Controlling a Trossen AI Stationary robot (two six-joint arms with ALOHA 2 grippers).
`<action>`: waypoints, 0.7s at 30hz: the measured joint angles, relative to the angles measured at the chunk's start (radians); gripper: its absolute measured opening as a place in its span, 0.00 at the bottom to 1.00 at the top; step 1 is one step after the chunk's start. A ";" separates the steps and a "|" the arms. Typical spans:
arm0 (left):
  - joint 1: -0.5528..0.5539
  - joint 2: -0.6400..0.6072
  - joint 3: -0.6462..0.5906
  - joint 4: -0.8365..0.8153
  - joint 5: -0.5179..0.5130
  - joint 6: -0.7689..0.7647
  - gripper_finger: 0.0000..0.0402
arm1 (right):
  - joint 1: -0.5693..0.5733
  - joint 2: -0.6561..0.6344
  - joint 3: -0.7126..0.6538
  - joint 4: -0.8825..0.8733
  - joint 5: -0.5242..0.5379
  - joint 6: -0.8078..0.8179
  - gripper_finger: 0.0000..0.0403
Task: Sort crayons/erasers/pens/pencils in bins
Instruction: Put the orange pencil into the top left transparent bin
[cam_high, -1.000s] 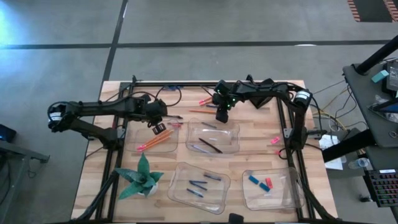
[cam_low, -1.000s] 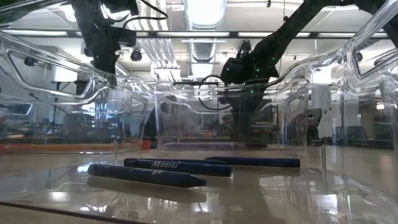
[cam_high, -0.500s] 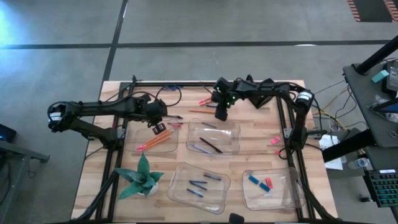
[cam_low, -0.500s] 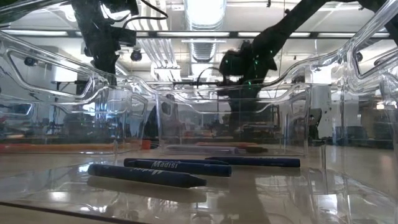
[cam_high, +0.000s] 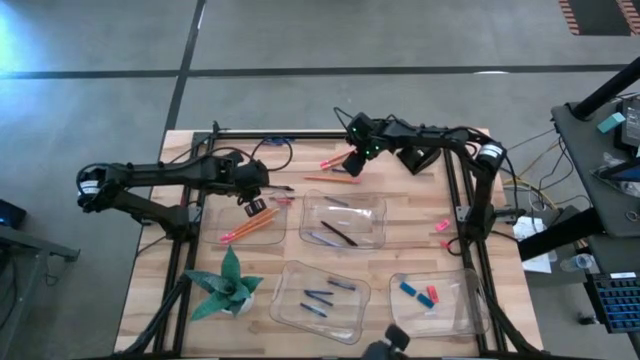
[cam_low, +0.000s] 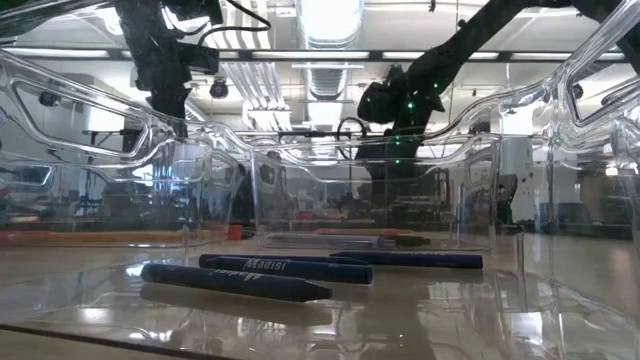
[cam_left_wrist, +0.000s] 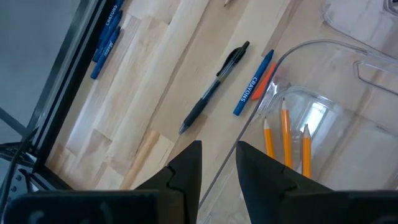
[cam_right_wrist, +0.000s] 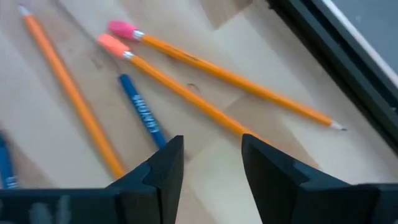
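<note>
Right wrist view showed the right gripper, fingers apart and empty, above thin orange pencils at centre frame; it should straddle one pencil only, avoiding the blue crayon.

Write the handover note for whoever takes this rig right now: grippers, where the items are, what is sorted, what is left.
Right gripper: open, empty, above loose pencils and a blue crayon at the table's far edge.
Left gripper: open, empty, at the rim of the pencil bin.
Sorted: three pencils in that bin; dark pens in the bin beside it; blue crayons in the near middle bin; blue and red erasers in the near right bin.
Left: the far-edge pencils and crayon; a black pen, blue crayon and two more crayons by the pencil bin; a pink eraser on the table's right.
</note>
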 joint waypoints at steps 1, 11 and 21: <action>0.000 0.000 0.000 0.000 0.000 0.000 0.21 | -0.005 0.007 0.000 0.005 0.002 -0.011 0.38; 0.000 0.000 0.000 0.000 0.000 0.000 0.21 | -0.026 0.107 0.038 0.028 -0.004 -0.097 0.38; 0.000 0.000 0.000 0.000 0.000 -0.002 0.21 | -0.035 0.192 0.161 -0.091 -0.003 -0.229 0.37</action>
